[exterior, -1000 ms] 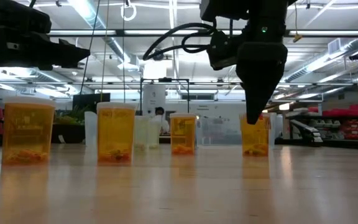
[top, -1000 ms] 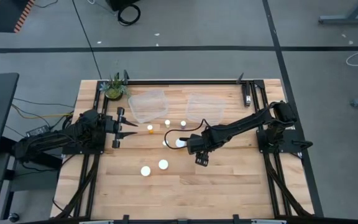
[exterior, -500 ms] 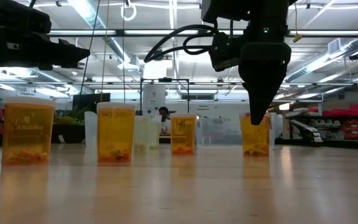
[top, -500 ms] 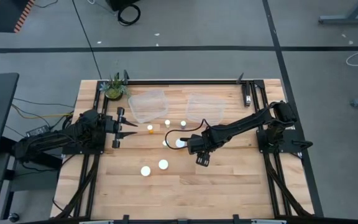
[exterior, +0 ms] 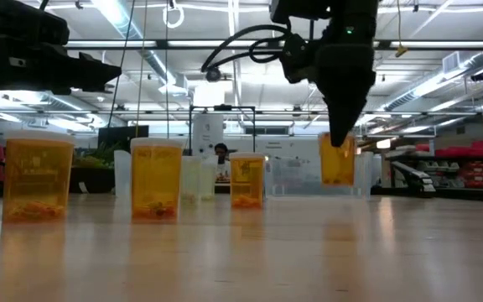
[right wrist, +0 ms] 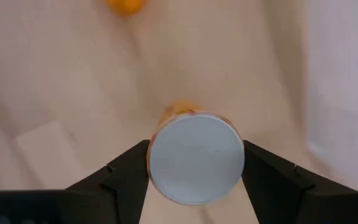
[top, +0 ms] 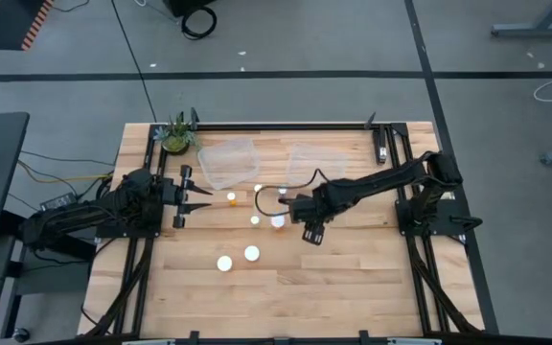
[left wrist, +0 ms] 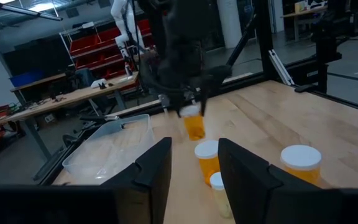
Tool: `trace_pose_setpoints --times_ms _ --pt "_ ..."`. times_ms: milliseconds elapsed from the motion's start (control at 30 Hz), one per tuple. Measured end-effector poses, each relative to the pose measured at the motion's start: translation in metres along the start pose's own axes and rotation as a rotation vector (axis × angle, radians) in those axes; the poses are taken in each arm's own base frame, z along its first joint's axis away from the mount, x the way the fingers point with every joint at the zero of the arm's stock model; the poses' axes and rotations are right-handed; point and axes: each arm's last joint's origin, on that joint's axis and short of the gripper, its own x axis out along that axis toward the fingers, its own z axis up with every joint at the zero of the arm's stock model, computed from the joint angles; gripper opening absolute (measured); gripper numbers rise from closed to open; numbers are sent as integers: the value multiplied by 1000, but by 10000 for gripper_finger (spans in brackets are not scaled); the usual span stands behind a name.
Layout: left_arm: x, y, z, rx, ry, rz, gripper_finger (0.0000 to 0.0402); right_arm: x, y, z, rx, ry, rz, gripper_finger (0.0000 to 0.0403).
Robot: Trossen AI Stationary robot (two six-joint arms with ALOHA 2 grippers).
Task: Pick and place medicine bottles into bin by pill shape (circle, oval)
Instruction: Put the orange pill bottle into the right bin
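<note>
My right gripper (top: pixel 283 217) hangs over the table's middle, shut on an orange medicine bottle with a white cap (right wrist: pixel 194 165). The bottle is clear of the table in the low view (exterior: pixel 337 164) and also shows in the left wrist view (left wrist: pixel 193 124). Other white-capped bottles stand upright on their bases: two near the front (top: pixel 251 253) (top: pixel 224 263), one beside the held bottle (top: pixel 254 219), and some before the bins (top: pixel 258 189). My left gripper (top: pixel 199 198) waits open at the table's left, touching nothing. My right gripper pinches the bottle's white cap by its rim (right wrist: pixel 157 158) between its two fingers (right wrist: pixel 126 177), one on each side. The fingers come from above, pointing down. The bottle hangs upright below them, its base (exterior: pixel 337 181) clear of the table.
Two clear plastic bins (top: pixel 228 161) (top: pixel 316 165) stand side by side at the back. A small green potted plant (top: pixel 175 134) is at the far left corner. Bare wood lies toward the near edge (top: pixel 353 287).
My right gripper has risen and gone a little toward the far edge with the orange bottle. The bottle stood on the table a second ago and now hangs clear of it, still upright.
</note>
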Motion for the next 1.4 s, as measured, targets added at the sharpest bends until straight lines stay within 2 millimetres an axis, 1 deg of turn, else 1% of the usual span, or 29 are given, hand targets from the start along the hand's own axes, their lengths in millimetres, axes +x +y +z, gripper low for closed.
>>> trace_pose_setpoints --times_ms 100,300,500,700,933,1167,1400 --pt "0 0 0 0 0 0 141 -12 -12 8 9 16 -49 239" --pt "0 0 0 0 0 0 149 -31 -37 26 24 2 -62 238" --pt "0 0 0 0 0 0 143 -37 -66 37 46 22 -81 238" --pt "0 0 0 -1 1 0 138 -33 -98 44 97 50 -101 238" --pt "0 0 0 -1 0 0 146 -27 -131 47 170 71 -123 238" --pt "0 0 0 -1 0 0 143 -8 -157 39 206 133 -140 238" --pt "0 0 0 -1 0 0 140 15 -179 33 242 142 -126 238"
